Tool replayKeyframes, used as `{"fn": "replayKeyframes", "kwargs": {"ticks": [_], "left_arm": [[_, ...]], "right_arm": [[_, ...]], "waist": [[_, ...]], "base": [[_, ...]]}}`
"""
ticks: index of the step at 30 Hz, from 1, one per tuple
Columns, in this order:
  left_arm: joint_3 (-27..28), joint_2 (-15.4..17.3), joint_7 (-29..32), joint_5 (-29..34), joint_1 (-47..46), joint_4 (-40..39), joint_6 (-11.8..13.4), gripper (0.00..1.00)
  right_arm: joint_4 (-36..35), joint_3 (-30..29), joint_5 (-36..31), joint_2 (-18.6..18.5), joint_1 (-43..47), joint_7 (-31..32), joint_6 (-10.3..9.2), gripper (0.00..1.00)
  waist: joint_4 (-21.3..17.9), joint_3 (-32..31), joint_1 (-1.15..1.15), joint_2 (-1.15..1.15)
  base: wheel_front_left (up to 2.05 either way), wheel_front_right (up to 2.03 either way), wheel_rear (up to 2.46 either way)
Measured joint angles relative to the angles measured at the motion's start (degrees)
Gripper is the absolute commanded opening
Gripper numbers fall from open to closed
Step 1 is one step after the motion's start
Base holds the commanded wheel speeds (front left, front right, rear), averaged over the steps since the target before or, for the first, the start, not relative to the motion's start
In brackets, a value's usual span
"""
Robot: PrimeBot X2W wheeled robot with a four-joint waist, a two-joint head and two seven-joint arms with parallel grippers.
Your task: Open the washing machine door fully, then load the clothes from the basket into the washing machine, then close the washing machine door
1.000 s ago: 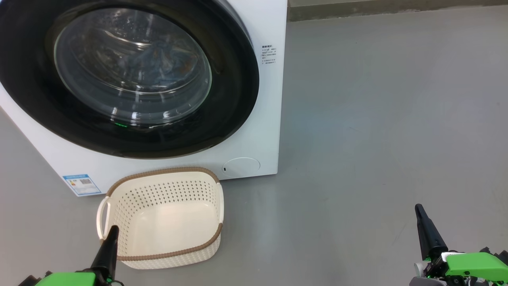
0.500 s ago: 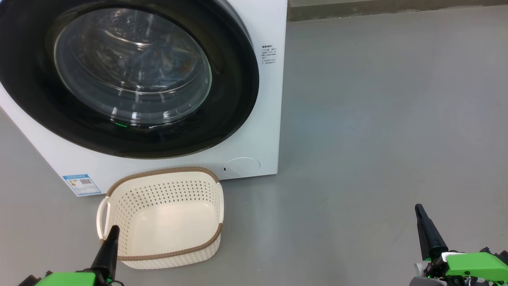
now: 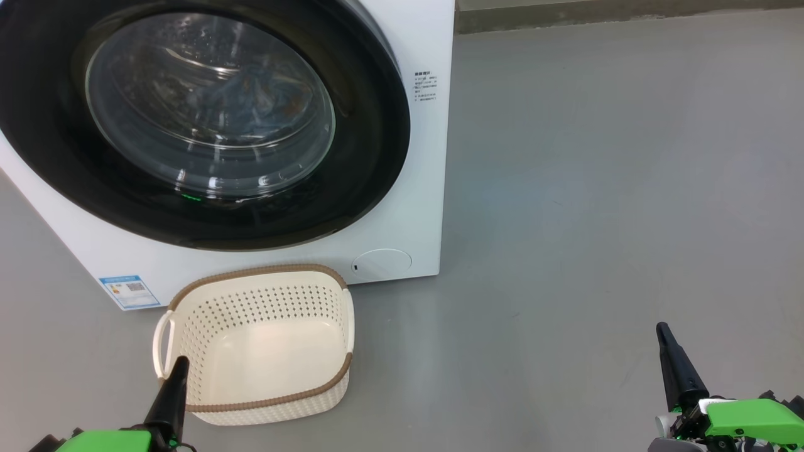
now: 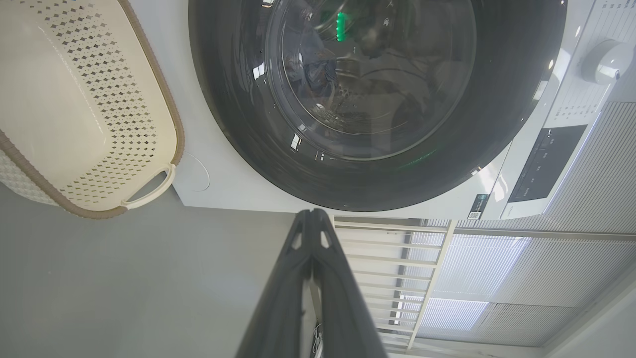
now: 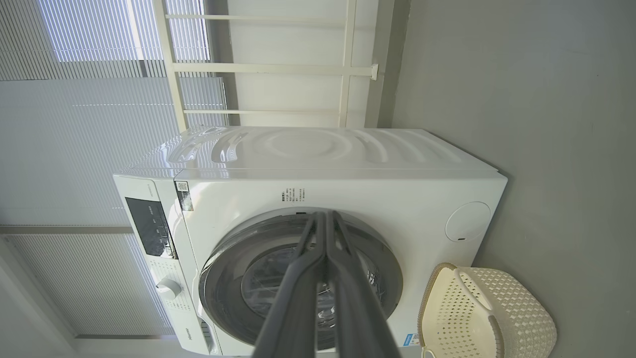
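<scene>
The washing machine (image 3: 414, 188) stands at the upper left, its round black-rimmed door (image 3: 207, 119) shut flat against the front. Through the door glass I make out blue clothes (image 3: 251, 103) inside the drum. In front of the machine the cream basket (image 3: 257, 345) sits on the floor with nothing in it. My left gripper (image 3: 179, 367) is shut and hangs at the basket's near left corner. Far off to the right, my right gripper (image 3: 662, 333) is shut over bare floor. The left wrist view shows the door (image 4: 377, 94) ahead of the shut fingers (image 4: 312, 219).
Grey floor (image 3: 597, 188) spreads wide to the right of the machine. A wall base (image 3: 628, 12) runs along the back. The right wrist view shows the machine (image 5: 308, 169) and basket (image 5: 487, 308), with window blinds (image 5: 99, 124) and a white rack (image 5: 278, 64) behind.
</scene>
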Motion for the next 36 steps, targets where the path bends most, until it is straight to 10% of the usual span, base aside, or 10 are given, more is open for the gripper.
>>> {"fn": "replayKeyframes", "kwargs": {"ticks": [36], "left_arm": [[0.13,-0.12,0.05,0.00,0.00,0.00,0.00,0.00]], "right_arm": [[0.00,-0.38,-0.09,0.30,0.00,0.31,0.00,0.00]], "waist": [[0.00,0.00,0.00,0.00]], "base": [[0.00,0.00,0.00]]}}
